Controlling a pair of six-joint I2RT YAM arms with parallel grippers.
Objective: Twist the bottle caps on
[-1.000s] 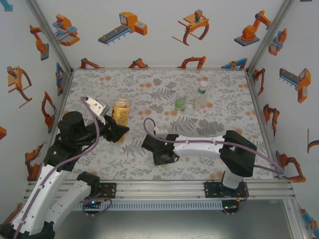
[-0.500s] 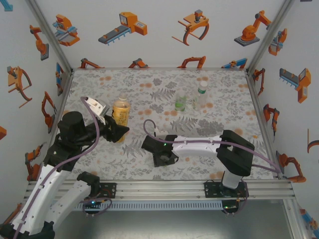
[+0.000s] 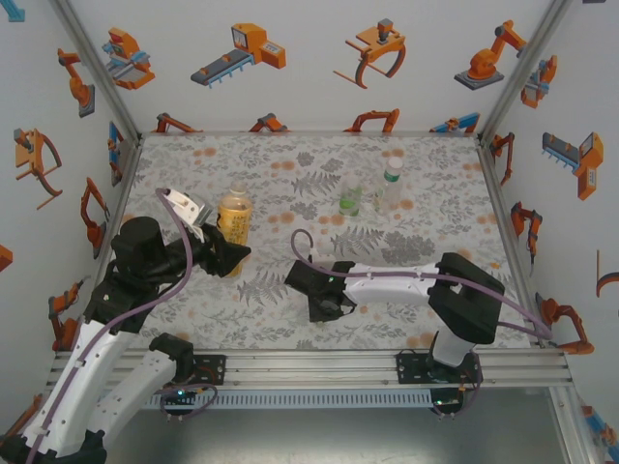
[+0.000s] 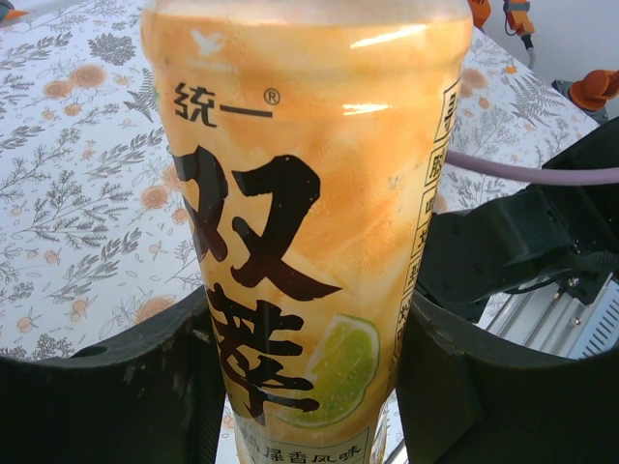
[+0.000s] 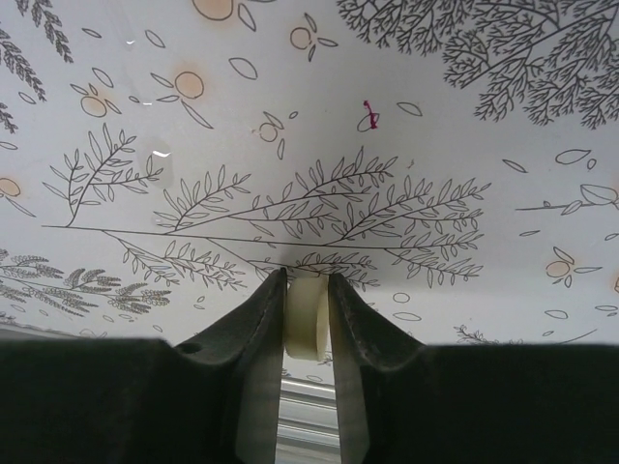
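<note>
Just closed right end effector [image 5: 308, 290] on pale cap [image 5: 307, 324], lower centre of frame. Gripping amber bottle [image 4: 309, 193] with left end effector [image 4: 305, 387]. Ready to carry cap to neck.

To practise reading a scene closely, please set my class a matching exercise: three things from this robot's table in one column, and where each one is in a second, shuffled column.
Things
1. amber bottle
2. pale cap
3. green-label bottle

Places
A. standing free on the far part of the table
B. clamped upright by the left gripper
C. pinched on edge in the right gripper

Pairs: 1-B, 2-C, 3-A
</note>
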